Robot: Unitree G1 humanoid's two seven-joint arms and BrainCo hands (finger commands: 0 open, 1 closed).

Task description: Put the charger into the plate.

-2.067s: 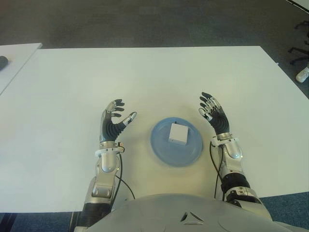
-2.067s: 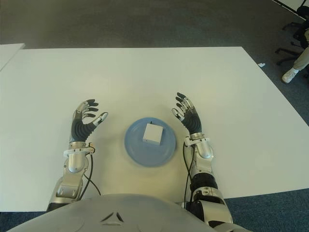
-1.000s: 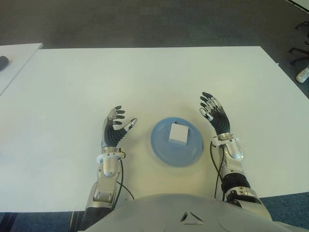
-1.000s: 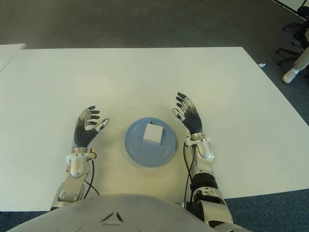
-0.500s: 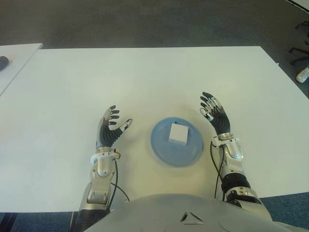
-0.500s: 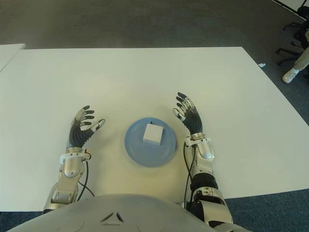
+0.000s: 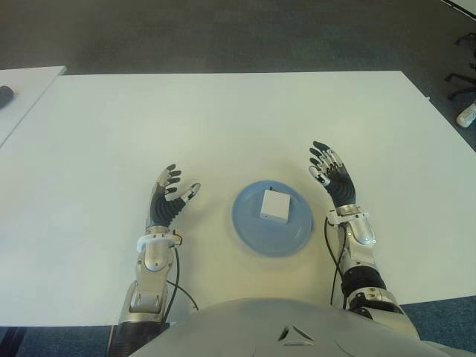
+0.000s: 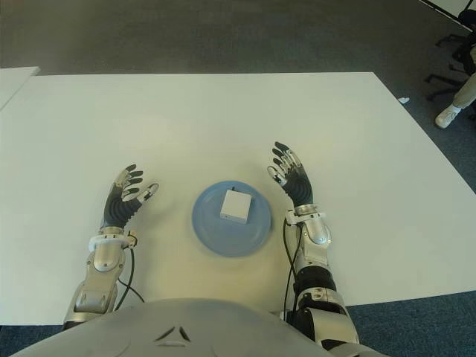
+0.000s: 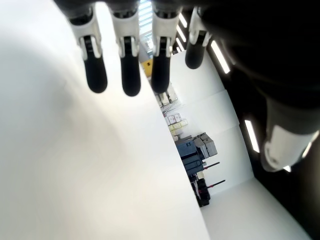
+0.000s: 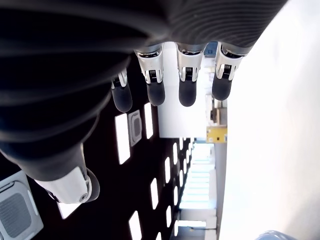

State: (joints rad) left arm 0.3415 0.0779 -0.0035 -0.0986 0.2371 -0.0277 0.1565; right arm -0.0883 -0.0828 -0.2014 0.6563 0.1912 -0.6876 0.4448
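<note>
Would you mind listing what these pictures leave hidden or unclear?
- Charger on the plate: its prongs, ports and underside are not visible in the eye views, too small and face-down.
- Both wrist views: the charger doesn't show; only the left hand's or right hand's own fingers and palm.
- Dark object on the side table: cut by the left edge.

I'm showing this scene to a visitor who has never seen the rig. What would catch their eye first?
Most likely the blue plate near the table's front edge, with the white charger lying in it. Next, the two open hands flanking it: the left robot hand to its left and the right robot hand to its right, both empty with fingers spread.
</note>
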